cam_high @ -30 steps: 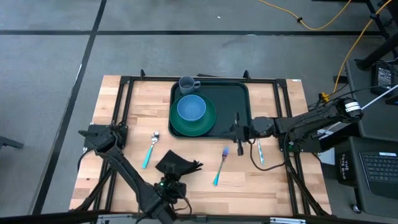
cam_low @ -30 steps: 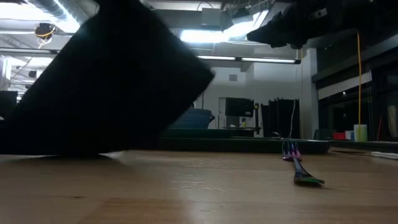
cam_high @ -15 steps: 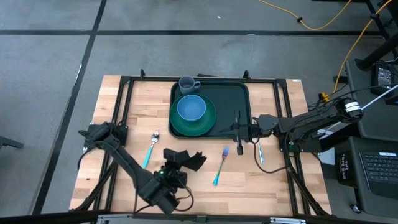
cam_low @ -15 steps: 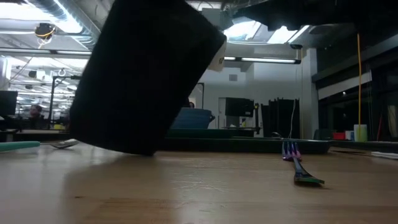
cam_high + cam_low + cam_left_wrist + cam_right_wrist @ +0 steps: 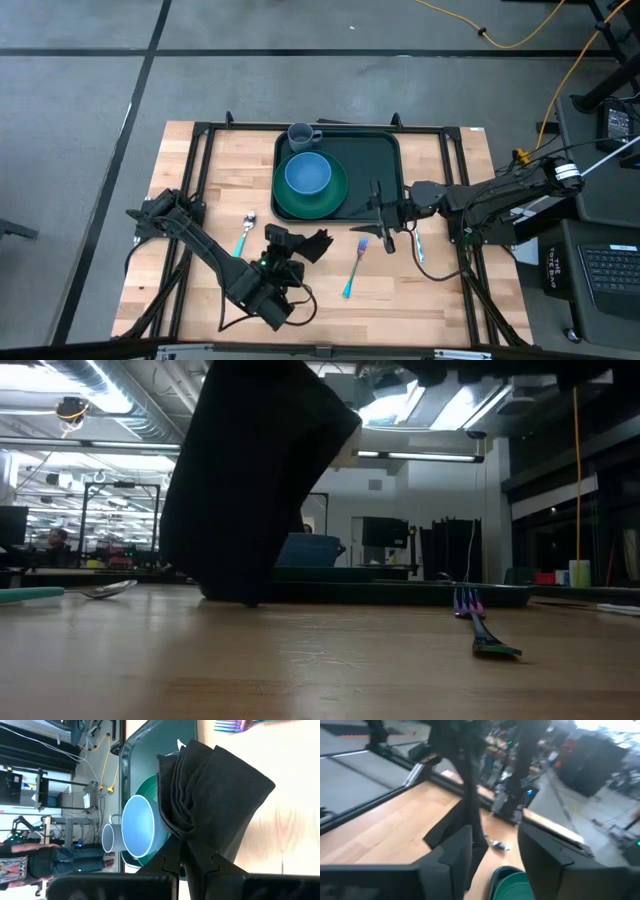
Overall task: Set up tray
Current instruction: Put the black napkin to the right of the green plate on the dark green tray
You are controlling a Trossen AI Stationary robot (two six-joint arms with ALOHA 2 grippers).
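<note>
my left fingers (image 5: 296, 243) are still pinched on the black napkin (image 5: 311, 244), and it's riding higher and closer to the tray (image 5: 378, 165) than half a second ago. in the low view the cloth (image 5: 255, 470) is hanging off the wood now, only its lowest corner near the surface, and the spoon (image 5: 110, 589) is showing again beside it. my right fingers (image 5: 378, 212) are sliding a touch leftward at the tray's near right corner; they are standing apart with nothing between them.

the tray is sitting at the far middle of the wooden desk (image 5: 442, 285), with the green plate (image 5: 338, 200) and blue bowl (image 5: 308, 173) on its left half and the grey mug (image 5: 302, 135) at its far left corner. the fork (image 5: 356, 263) is lying on bare wood in front of the tray, the spoon (image 5: 243, 233) left of the napkin, and another teal-handled utensil (image 5: 418, 245) by my right arm. grey floor is surrounding the desk, with a yellow cable (image 5: 520, 35) across it.

the low view is opening onto a lit workshop with ceiling lights (image 5: 420, 415). my left wrist view is showing the folds of the napkin (image 5: 210, 805) against bowl (image 5: 137, 826) and mug (image 5: 109, 838), which the top view can't give. my right wrist view is catching my left arm (image 5: 467, 775) across the desk.
</note>
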